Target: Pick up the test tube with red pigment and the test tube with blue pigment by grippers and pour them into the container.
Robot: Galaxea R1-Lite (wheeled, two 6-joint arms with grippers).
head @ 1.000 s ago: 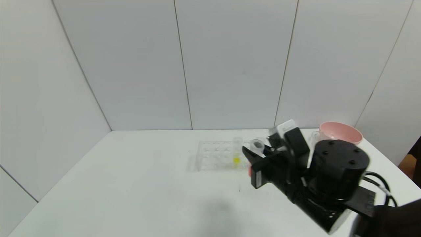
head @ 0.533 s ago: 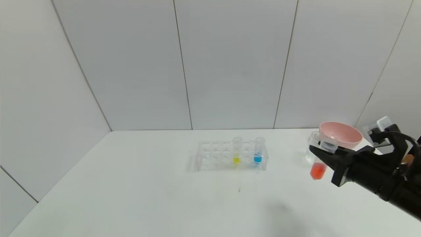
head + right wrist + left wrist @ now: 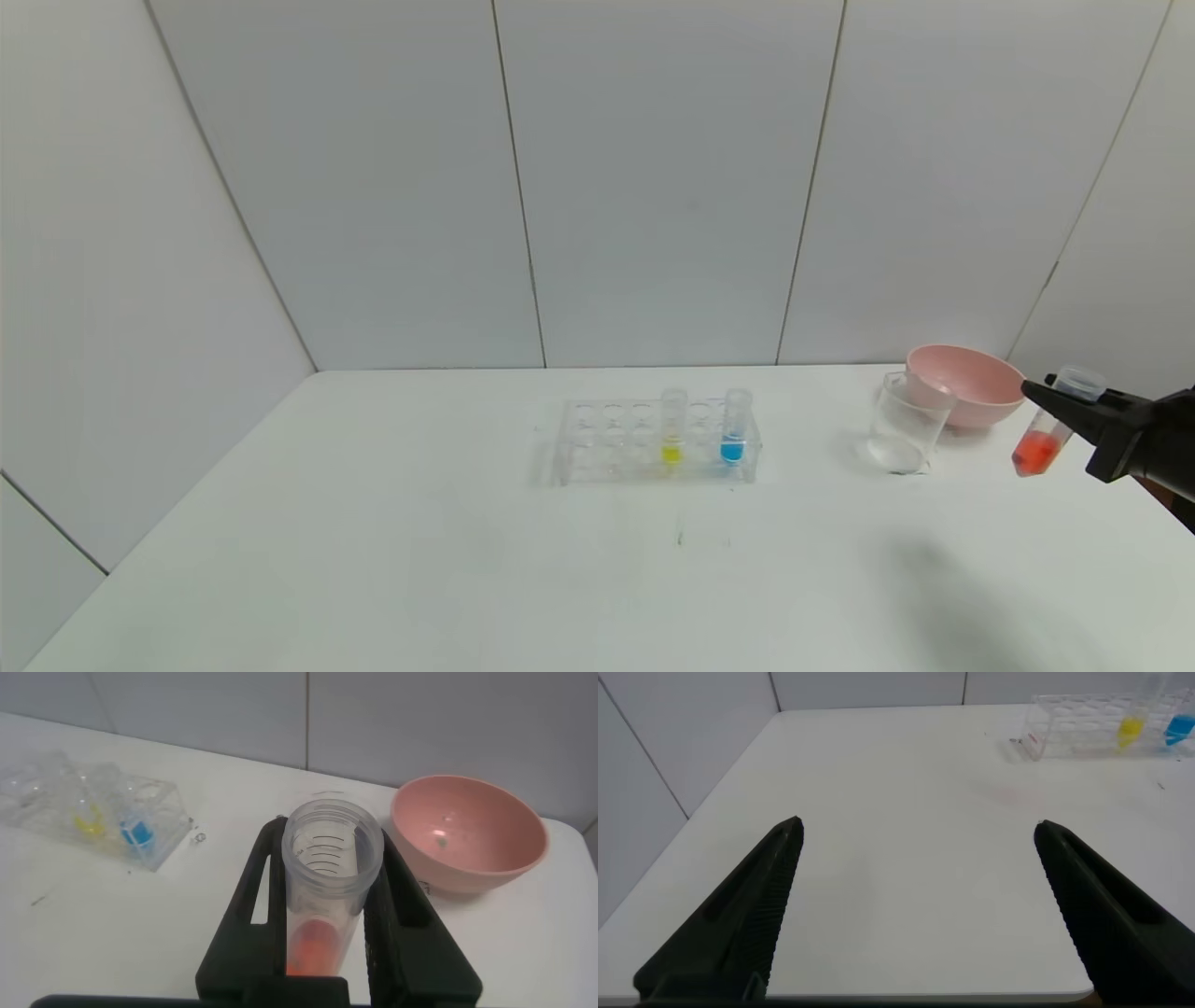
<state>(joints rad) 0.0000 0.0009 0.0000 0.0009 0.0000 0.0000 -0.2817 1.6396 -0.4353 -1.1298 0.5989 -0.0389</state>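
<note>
The black two-fingered right gripper is clamped on the short clear plastic test tube of orange-red pigment, holding it upright to the right of the small clear glass beaker and in front of the pink bowl. Tilting here would likely spill onto the white table or into the bowl. The right arm is cut off; the left gripper, parked apart, stands wide.

The head view looks forward and down over the whole white surface toward its far edge. The left wrist view sits low near the left edge, facing across it. The right wrist view is close above the right edge. All three share the tube rack.
</note>
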